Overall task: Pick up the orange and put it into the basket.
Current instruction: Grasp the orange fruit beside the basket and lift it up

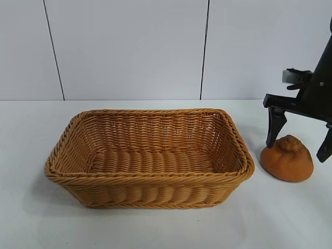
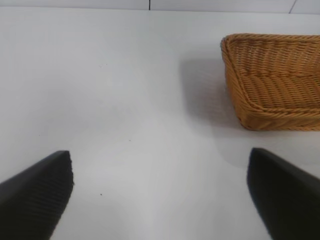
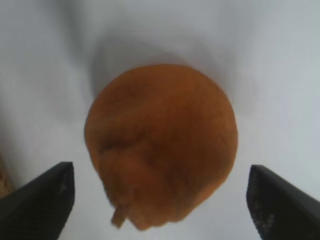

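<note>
The orange (image 1: 287, 160) is a dull brownish-orange lump with a knobbly top, resting on the white table to the right of the basket (image 1: 150, 179). My right gripper (image 1: 299, 142) hovers just above it, open, one finger on each side and neither touching. From the right wrist the orange (image 3: 160, 145) fills the space between the two dark fingers (image 3: 40, 200), with table showing on both sides. The tan wicker basket holds nothing. The left gripper (image 2: 160, 190) is out of the exterior view; its wrist view shows it open over bare table, the basket (image 2: 272, 82) ahead of it.
A white panelled wall stands behind the table (image 1: 41, 218). Bare white surface lies in front of the basket and to its left. The orange sits close to the exterior view's right edge.
</note>
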